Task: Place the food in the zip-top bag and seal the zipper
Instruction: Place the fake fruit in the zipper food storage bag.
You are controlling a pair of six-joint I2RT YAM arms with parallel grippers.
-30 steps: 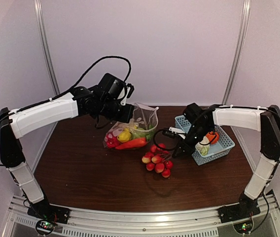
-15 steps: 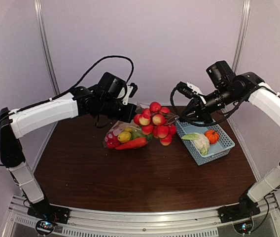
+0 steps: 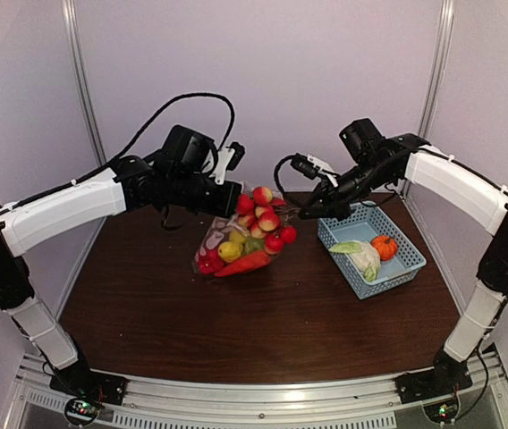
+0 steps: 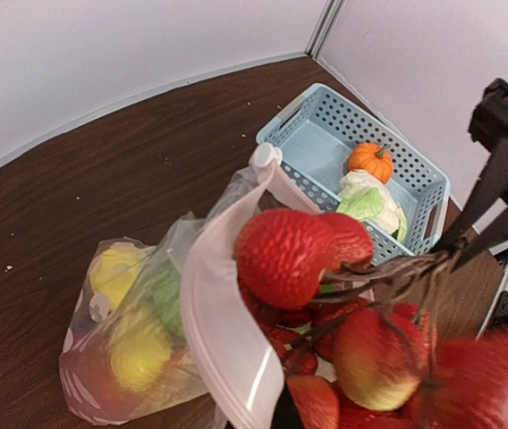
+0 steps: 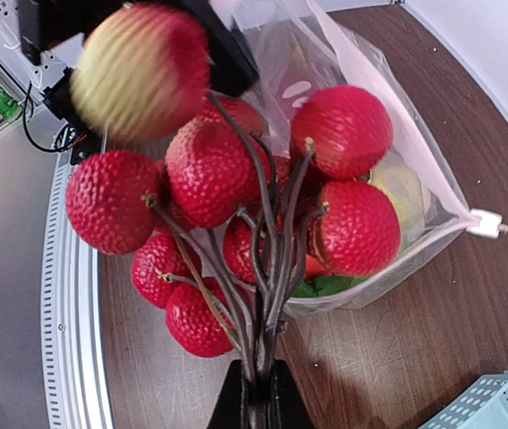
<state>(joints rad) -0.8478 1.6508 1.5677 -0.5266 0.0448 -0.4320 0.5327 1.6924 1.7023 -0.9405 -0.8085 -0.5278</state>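
My left gripper (image 3: 236, 193) is shut on the mouth edge of the clear zip-top bag (image 3: 223, 253) and holds it up; its zipper (image 4: 218, 331) curves just left of the gripper (image 4: 285, 414). Inside the bag lie a red pepper (image 3: 245, 262) and yellow fruits (image 4: 138, 344). My right gripper (image 3: 306, 213) is shut on the dark stems of a bunch of red-yellow apples (image 3: 263, 219), which hangs at the bag's mouth. In the right wrist view the gripper (image 5: 258, 398) pinches the stems and the apples (image 5: 209, 170) cover the bag opening (image 5: 388, 170).
A light-blue mesh basket (image 3: 402, 268) stands at the right on the brown table, holding a pale cabbage (image 3: 359, 256) and a small orange pumpkin (image 3: 384, 247). White walls close the back and sides. The bag's white slider (image 5: 486, 223) sticks out toward the basket.
The right gripper lifted the apple bunch off the table beside the basket, then carried it left and down to the bag's mouth. The left arm shifted slightly, still holding the bag.
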